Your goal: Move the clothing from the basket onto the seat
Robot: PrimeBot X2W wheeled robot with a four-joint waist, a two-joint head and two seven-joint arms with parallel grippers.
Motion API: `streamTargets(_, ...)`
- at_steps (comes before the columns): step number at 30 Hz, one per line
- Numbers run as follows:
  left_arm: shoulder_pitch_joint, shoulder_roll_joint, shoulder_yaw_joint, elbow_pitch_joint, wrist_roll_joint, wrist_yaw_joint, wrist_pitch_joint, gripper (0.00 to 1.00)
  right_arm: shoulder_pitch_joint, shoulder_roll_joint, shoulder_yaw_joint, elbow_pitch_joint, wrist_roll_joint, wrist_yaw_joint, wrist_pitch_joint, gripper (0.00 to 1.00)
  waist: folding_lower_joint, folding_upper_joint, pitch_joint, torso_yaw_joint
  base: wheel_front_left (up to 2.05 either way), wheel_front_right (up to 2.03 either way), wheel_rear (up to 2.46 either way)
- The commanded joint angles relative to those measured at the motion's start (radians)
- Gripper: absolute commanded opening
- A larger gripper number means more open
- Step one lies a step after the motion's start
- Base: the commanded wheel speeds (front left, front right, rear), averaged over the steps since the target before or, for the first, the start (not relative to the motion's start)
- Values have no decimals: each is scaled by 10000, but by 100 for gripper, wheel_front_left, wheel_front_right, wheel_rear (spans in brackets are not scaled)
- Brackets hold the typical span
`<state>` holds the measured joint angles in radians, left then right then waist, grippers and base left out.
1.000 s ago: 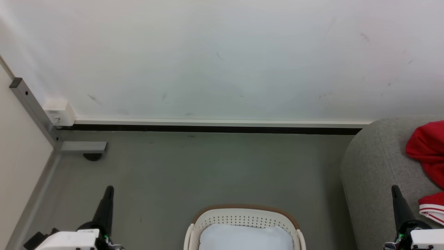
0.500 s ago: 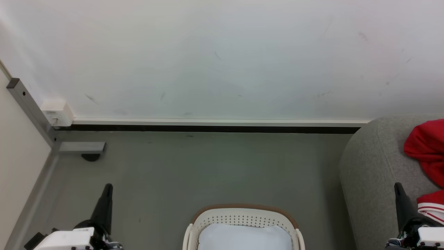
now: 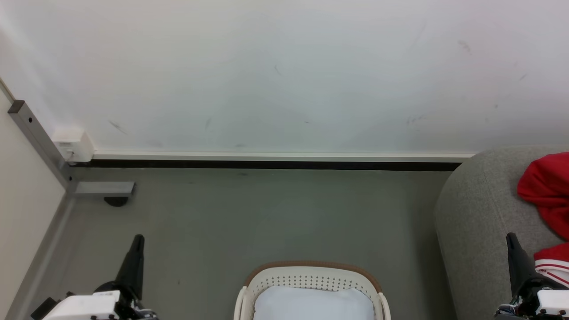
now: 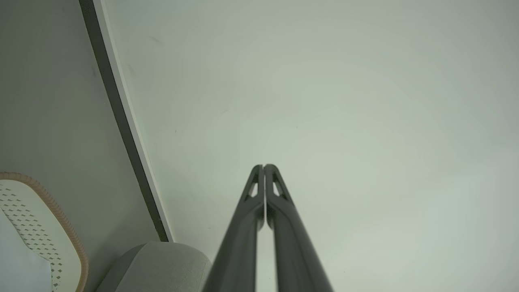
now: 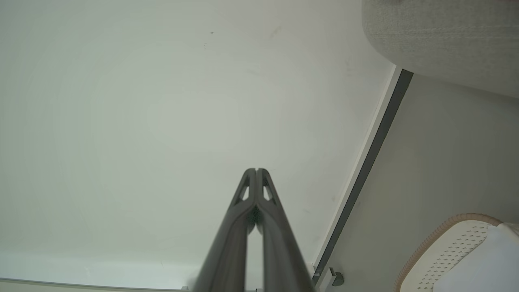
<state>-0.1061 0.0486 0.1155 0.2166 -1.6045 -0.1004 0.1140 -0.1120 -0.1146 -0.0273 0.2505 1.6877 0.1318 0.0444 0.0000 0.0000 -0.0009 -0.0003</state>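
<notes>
Two red garments lie on the grey sofa [image 3: 480, 213] at the right edge of the head view: a bunched red piece [image 3: 546, 191] and, nearer, a red piece with white stripes [image 3: 553, 263]. The cream basket [image 3: 311, 273] with its tan rim stands on the floor at the bottom centre and holds a plain white pad [image 3: 313, 304]. My left gripper [image 3: 138, 239] is shut and empty, left of the basket. My right gripper [image 3: 510, 236] is shut and empty, over the sofa beside the striped piece. The basket [image 4: 36, 227] and sofa [image 4: 158, 265] show in the left wrist view.
A white wall [image 3: 284, 75] with a dark skirting strip [image 3: 266, 164] runs across the back. A grey metal post and foot [image 3: 104, 188] stand in the left corner beside a pale panel [image 3: 22, 200]. Grey floor [image 3: 266, 213] lies between the basket and the wall.
The head camera has shifted slightly. My left gripper has stayed still, and my right gripper has barely moved.
</notes>
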Motion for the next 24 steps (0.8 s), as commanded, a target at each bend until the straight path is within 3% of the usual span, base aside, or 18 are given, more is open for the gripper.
streamTargets(1, -92, 17, 31, -38, -134, 31, 40, 0, -73, -47, 12, -49, 28, -21, 13, 0, 0, 0, 0, 1, 0, 0, 0)
streamTargets(24, -92, 17, 31, -38, -133, 31, 41, 0, -69, -85, 57, -57, 80, -21, -44, 0, 0, 0, 0, 1, 0, 0, 0)
